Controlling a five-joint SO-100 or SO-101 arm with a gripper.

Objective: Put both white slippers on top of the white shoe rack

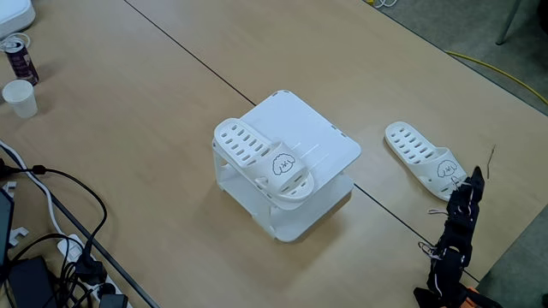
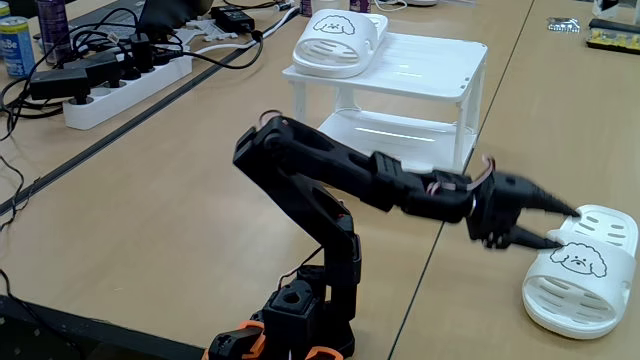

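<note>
Gripper (image 2: 568, 226): fingers apart, tips at strap of near slipper (image 2: 585, 270), lying on table (image 2: 180, 230) by arm. Second slipper (image 2: 335, 40): sat atop white shoe rack (image 2: 420, 70), farther back. Cup (image 1: 20, 97), can (image 1: 19, 57): far corner.

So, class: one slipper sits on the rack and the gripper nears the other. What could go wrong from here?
1. The open gripper points at the strap of the slipper on the table; closing off-centre may push it away.
2. The slipper on the rack overhangs the edge of the white shoe rack; a bump could knock it off.
</note>
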